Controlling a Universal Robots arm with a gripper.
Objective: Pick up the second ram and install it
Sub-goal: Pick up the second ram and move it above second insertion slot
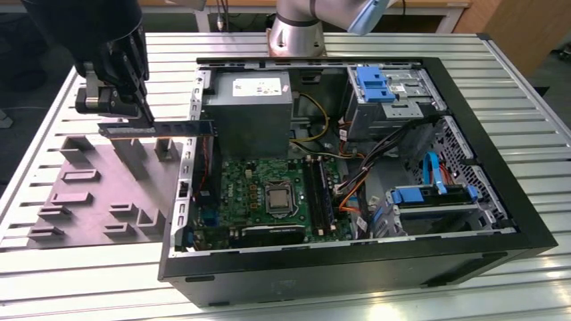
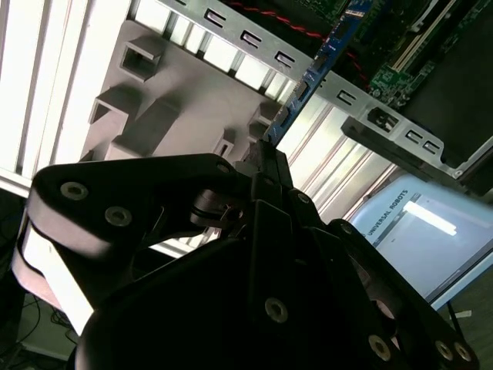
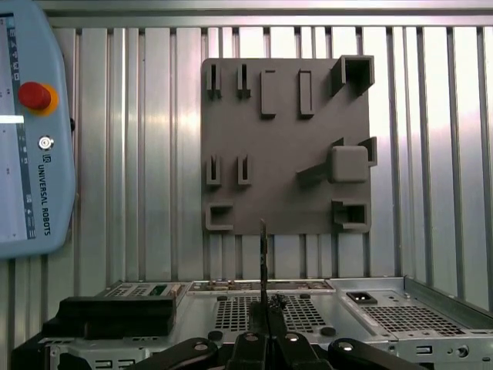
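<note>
The second ram (image 1: 174, 128) is pinched near its middle by the pincer (image 1: 138, 120) and is held level, with its long edge horizontal. In the exterior view it is found at about ten o'clock, between the grey fixture plate (image 1: 89, 200) and the wall of the open computer case (image 1: 357, 264). One end is pointed towards the case. It is held well above the light grey uprights (image 1: 134, 157) of the plate. They are not touched.

The green board (image 1: 259, 180) is seen inside the case at about six o'clock, with long black slots (image 1: 319, 194) beside it. Plate and case are carried by the ribbed metal bench (image 1: 517, 80).

In the first wrist view the second ram (image 3: 263, 254) is seen edge-on as a thin strip rising from the pincer (image 3: 264, 327). The fixture plate (image 3: 285, 139) lies beyond it, and a teach pendant (image 3: 31, 154) lies on the bench.
</note>
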